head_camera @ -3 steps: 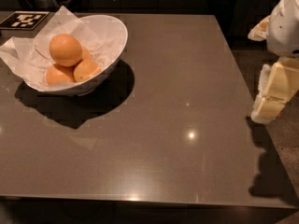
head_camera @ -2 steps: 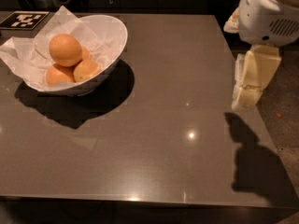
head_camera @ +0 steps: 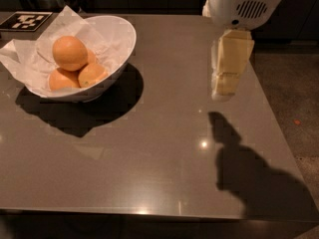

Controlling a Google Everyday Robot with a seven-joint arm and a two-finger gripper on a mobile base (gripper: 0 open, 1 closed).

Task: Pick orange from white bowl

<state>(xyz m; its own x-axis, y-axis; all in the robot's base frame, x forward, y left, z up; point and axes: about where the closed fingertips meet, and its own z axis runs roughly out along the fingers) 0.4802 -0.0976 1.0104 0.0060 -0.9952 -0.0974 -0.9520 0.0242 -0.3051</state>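
Observation:
The orange is the largest, roundest fruit and sits on top of the pile in the white bowl at the table's back left. Three smaller oranges lie under and beside it on crumpled white paper. My gripper hangs over the right part of the table, pointing down, well to the right of the bowl and above the tabletop. It holds nothing.
A dark grey table carries the bowl. A black-and-white marker tag lies at the back left corner. The table's right edge drops to a speckled floor. The arm's shadow falls on the front right.
My arm and gripper have moved left, from beyond the table's right edge to over its right part. The bowl and oranges have not moved.

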